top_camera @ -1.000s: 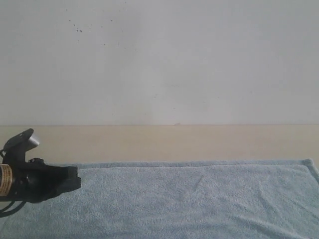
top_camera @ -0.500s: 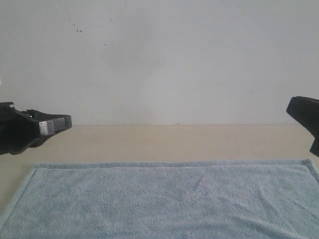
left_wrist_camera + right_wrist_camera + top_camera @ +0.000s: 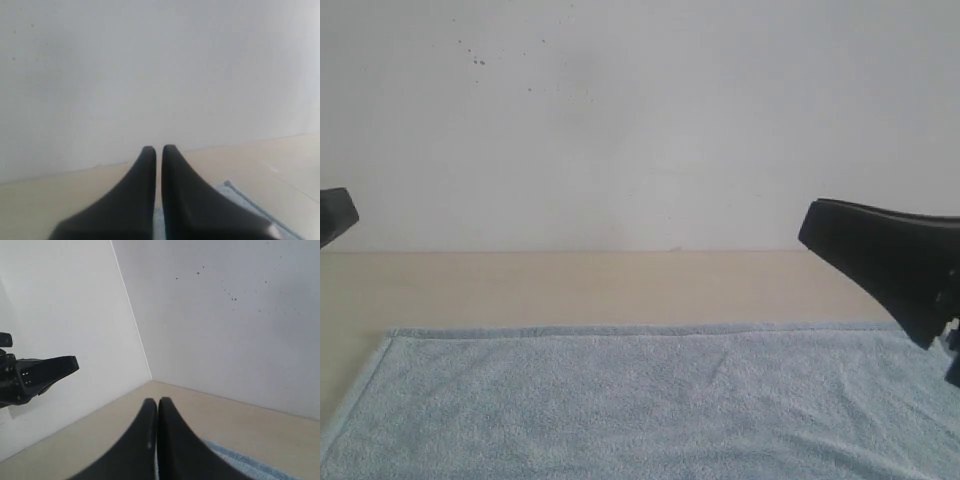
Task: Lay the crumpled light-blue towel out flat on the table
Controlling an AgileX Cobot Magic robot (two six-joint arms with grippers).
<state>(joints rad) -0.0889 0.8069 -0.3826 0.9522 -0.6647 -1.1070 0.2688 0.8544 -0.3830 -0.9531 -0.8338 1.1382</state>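
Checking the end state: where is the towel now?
The towel lies flat across the bottom of the exterior view, on the table, a bare strip between it and the wall.

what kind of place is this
Most likely a robot test bench in a lab: a plain beige table meeting a bare white wall, a single blue towel spread on it, and black robot jaws at either side.
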